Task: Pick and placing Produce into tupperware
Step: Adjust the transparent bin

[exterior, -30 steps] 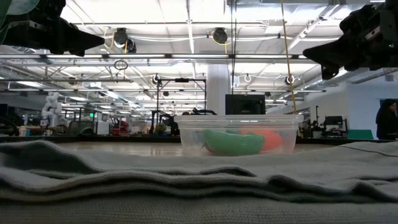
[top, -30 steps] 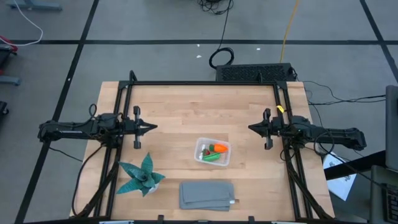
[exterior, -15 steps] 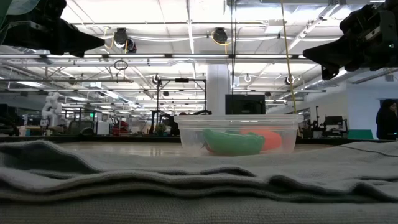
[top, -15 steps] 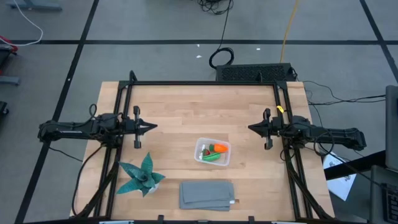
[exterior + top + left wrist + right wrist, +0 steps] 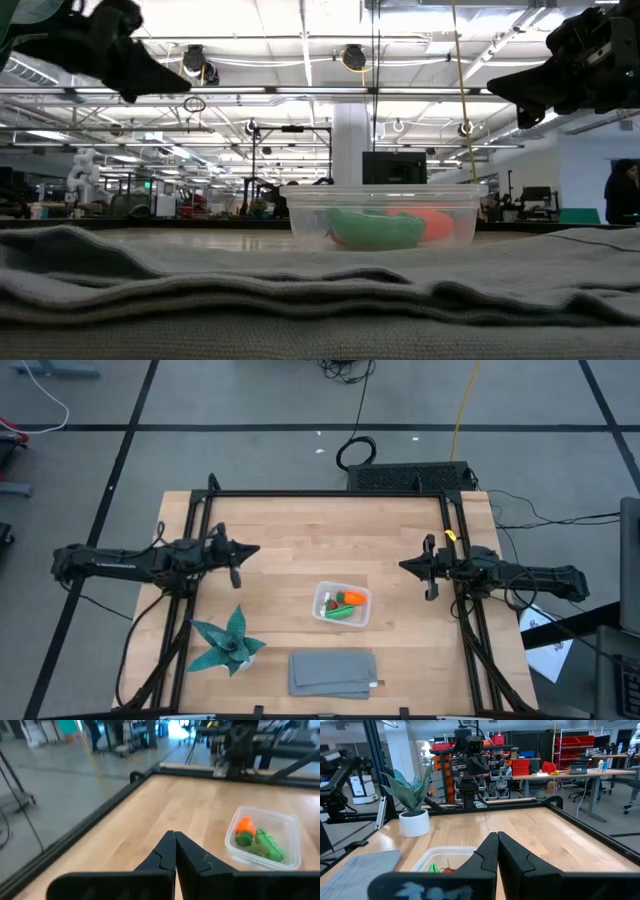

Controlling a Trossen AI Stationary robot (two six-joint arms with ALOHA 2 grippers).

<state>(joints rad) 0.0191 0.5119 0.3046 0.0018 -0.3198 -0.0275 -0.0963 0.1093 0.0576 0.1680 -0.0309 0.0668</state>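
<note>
Produce sits inside the small clear rectangular plastic tupperware (image 5: 342,603), just right of centre in the high view: the long green pod (image 5: 339,612) lies along its lower side, the orange carrot-like piece with a green top (image 5: 350,598) beside it, and a tiny red strawberry-like piece (image 5: 328,601) shows faintly at the left end. Judging by this, the placing looks done, with nothing of the produce left loose on the pale wooden surface (image 5: 300,530).

At the left of the high view, the left gripper (image 5: 251,550) hangs above the surface, well apart from the container, its fingers pressed together with nothing between them, as the left wrist view confirms. At the right of that view, the right gripper (image 5: 405,566) hovers near the container's upper right, its fingers likewise closed tip to tip and empty.

Lower left in the high view stands the teal spiky leaf plant in a white pot (image 5: 228,642), and below the container lies the flat grey folded cloth (image 5: 333,673), which fills the foreground of the low view.

Risk from here is mostly a matter of stray motion. The container is light and open-topped, so an arm sweeping low across the middle could nudge it or tip the pieces out. The left arm, if it drops toward the lower left, could clip the plant's leaves and topple the pot.
</note>
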